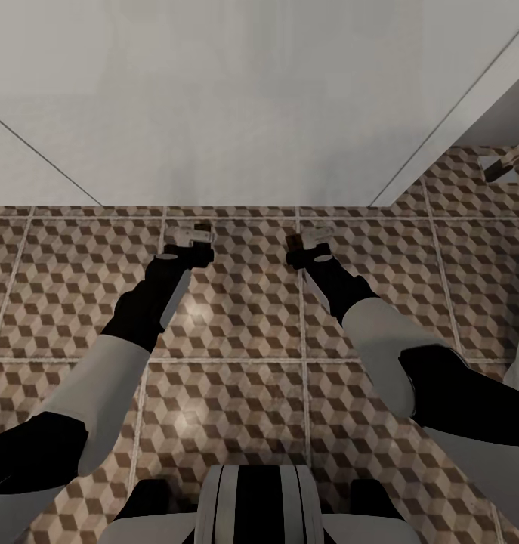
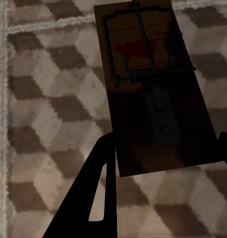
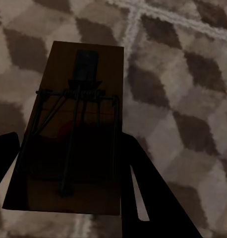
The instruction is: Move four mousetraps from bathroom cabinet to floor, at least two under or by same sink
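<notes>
Left gripper (image 1: 201, 230) clamped on one mousetrap (image 2: 153, 89), right gripper (image 1: 303, 240) clamped on another mousetrap (image 3: 74, 134), both held above cube-pattern bathroom floor (image 1: 236, 317), white wall (image 1: 214, 98) at 12 o'clock.

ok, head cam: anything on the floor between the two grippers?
Nothing. In the head view, bare cube-pattern bathroom floor lies between the left gripper and right gripper. Each wrist view shows a mousetrap between its fingers.
</notes>
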{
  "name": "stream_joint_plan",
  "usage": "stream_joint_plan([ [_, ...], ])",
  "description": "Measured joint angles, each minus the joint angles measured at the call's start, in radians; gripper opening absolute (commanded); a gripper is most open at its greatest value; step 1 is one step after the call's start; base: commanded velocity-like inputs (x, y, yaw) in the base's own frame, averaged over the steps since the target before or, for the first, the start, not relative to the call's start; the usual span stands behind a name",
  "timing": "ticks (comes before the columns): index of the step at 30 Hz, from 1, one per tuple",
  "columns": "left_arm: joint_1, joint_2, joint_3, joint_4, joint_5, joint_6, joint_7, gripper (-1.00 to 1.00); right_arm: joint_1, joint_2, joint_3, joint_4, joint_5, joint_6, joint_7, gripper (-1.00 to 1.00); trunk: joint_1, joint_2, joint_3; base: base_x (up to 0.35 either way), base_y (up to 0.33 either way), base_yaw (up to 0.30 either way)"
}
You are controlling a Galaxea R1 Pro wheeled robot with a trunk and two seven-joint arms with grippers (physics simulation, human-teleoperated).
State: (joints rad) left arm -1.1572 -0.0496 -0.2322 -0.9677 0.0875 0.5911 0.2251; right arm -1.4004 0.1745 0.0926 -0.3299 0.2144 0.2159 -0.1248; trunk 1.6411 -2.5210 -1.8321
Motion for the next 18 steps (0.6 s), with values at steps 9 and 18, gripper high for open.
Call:
stream_joint_plan([
  [9, 0.023, -0.001, -0.037, 0.003, 0.000, 0.000, 0.000, -1.00, 0.000, 0.000, 0.000, -0.002, 0.000, -0.001, 0.000, -1.00, 0.000, 0.000, 0.000, 0.000, 0.000, 0.000],
  [18, 0.024, -0.002, -0.050, 0.005, 0.000, 0.000, 0.001, -1.00, 0.000, 0.000, 0.000, -0.006, 0.000, -0.009, 0.000, -1.00, 0.000, 0.000, 0.000, 0.000, 0.000, 0.000],
])
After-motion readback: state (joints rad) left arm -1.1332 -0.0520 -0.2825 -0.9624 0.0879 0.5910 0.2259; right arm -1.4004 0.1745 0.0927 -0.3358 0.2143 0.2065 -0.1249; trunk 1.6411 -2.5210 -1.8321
